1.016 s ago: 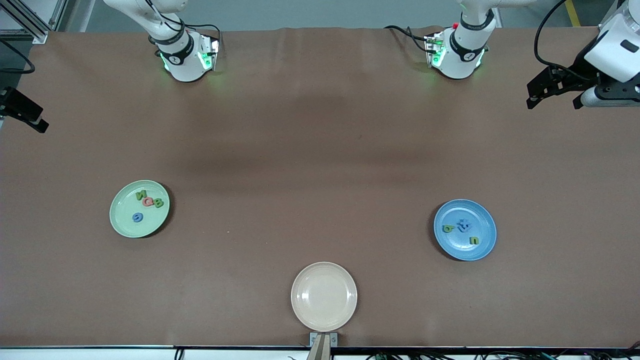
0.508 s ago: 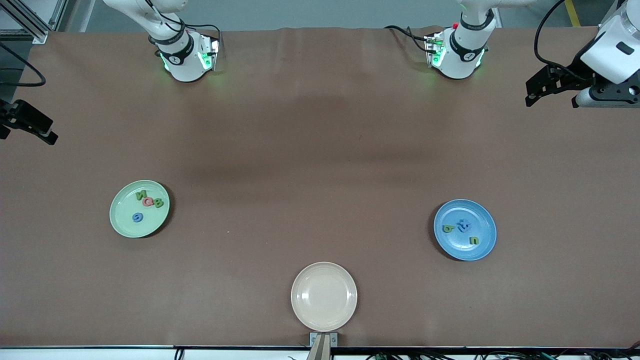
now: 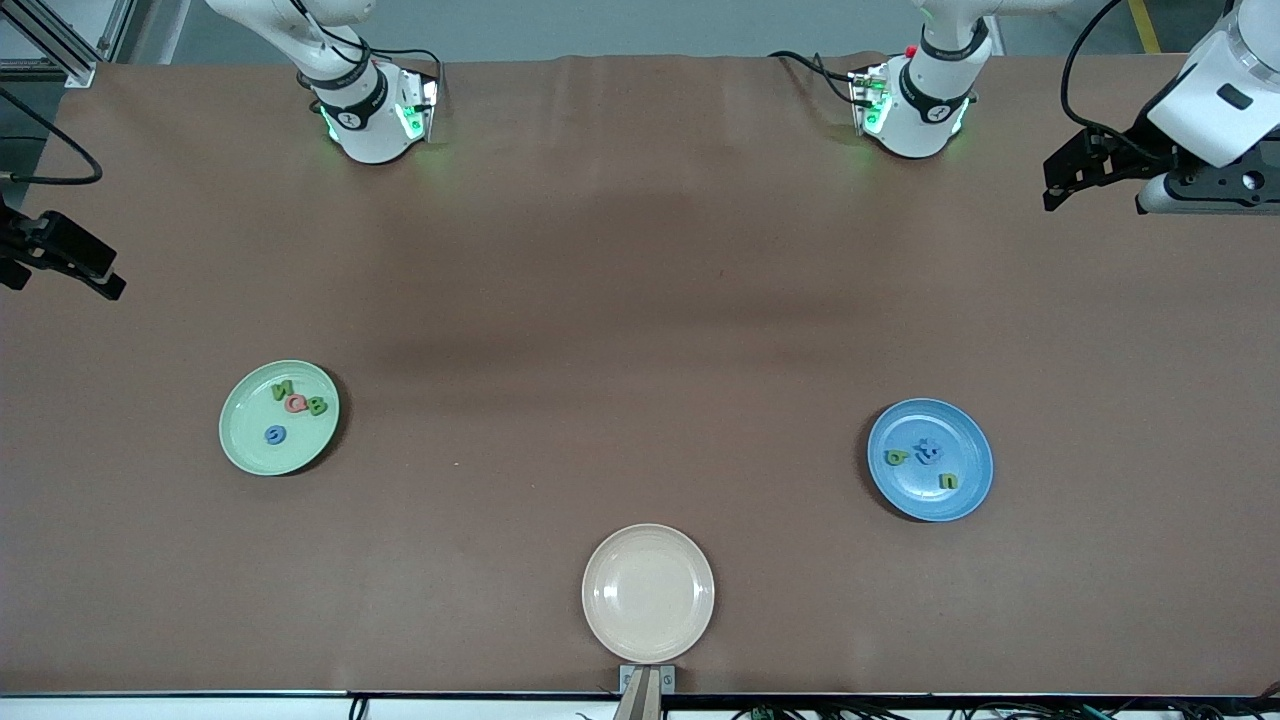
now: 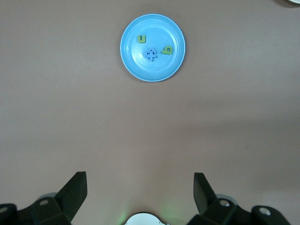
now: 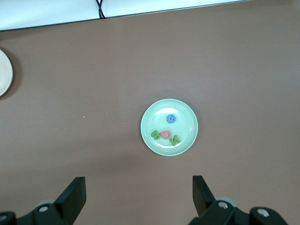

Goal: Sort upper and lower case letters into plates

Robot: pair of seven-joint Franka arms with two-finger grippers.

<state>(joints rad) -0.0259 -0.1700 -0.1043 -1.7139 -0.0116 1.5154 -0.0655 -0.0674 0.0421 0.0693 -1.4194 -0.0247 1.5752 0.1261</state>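
Note:
The pale green plate (image 3: 240, 440) lies toward the right arm's end of the table. It holds two green letters (image 5: 175, 139), a pinkish red one (image 5: 166, 135) and a blue one (image 5: 171, 119). The blue plate (image 3: 965, 440) lies toward the left arm's end. In it are two green letters (image 4: 141, 39) and blue pieces (image 4: 151, 54) bunched together. My right gripper (image 5: 138, 190) hangs open and empty, high over the table's edge at its own end. High over the other end, my left gripper (image 4: 139, 187) is also open and empty.
A beige plate (image 3: 648, 593) with nothing in it sits at the table edge nearest the front camera, midway between the two arms. Both arm bases (image 3: 370, 110) stand along the edge farthest from the front camera. Bare brown tabletop (image 3: 640, 350) surrounds the plates.
The right gripper has drifted a little inward over the table. The left gripper has shifted slightly too. Plates and letters have not moved.

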